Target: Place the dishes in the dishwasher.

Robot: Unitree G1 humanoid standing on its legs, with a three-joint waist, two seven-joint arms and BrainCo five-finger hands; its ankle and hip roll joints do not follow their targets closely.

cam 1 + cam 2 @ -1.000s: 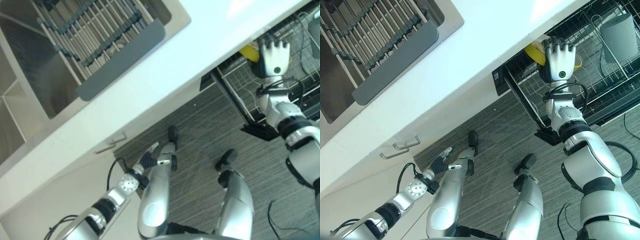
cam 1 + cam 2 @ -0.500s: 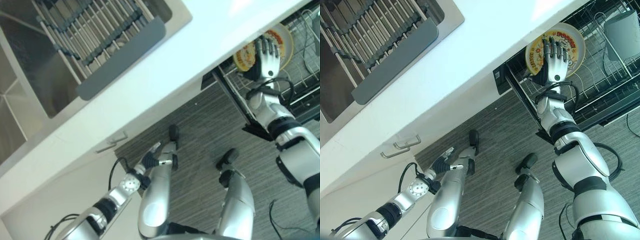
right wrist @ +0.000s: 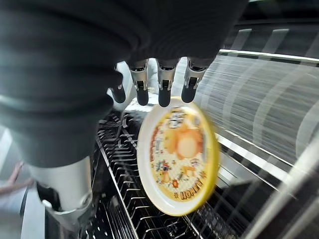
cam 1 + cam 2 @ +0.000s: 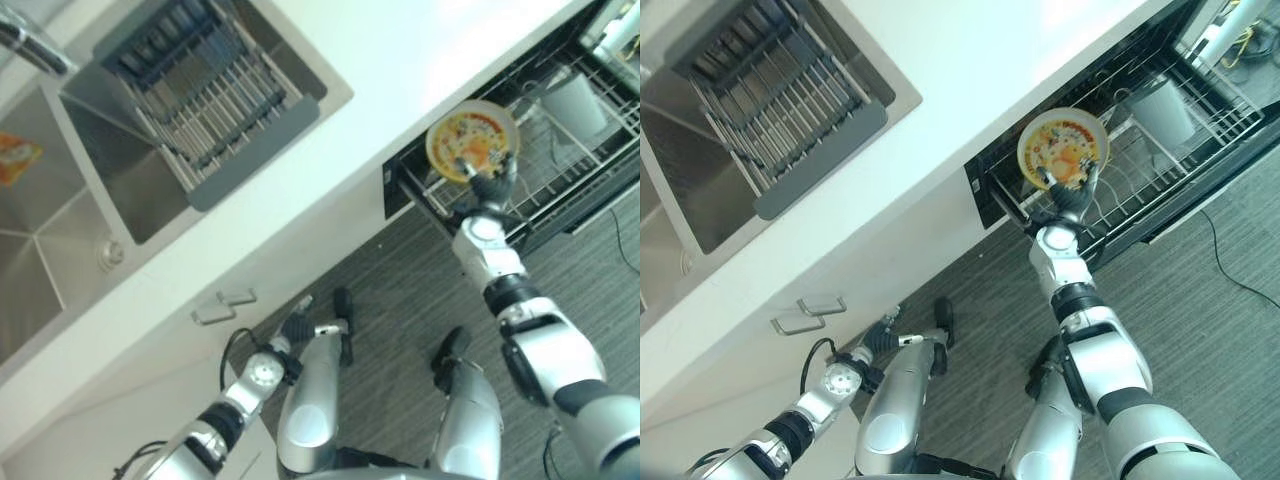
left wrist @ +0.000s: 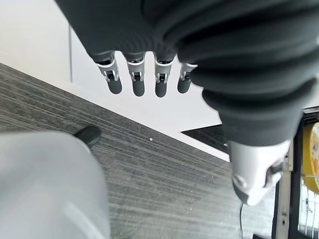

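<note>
Right hand [image 4: 1065, 196] fingers release a yellow-rimmed cartoon-printed plate [image 4: 1063, 147] in the dishwasher rack [image 4: 1140, 160].

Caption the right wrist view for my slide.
Right hand releases a yellow plate in the dishwasher rack.

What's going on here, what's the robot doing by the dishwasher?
The robot is loading the dishwasher. Its right hand is releasing a yellow patterned plate upright at its lower edge, in the wire rack of the pulled-out dishwasher drawer. A grey cup already sits further along the rack. The left hand hangs idle, low beside the left leg, fingers relaxed. On the counter, a sink holds a grey drying rack.
</note>
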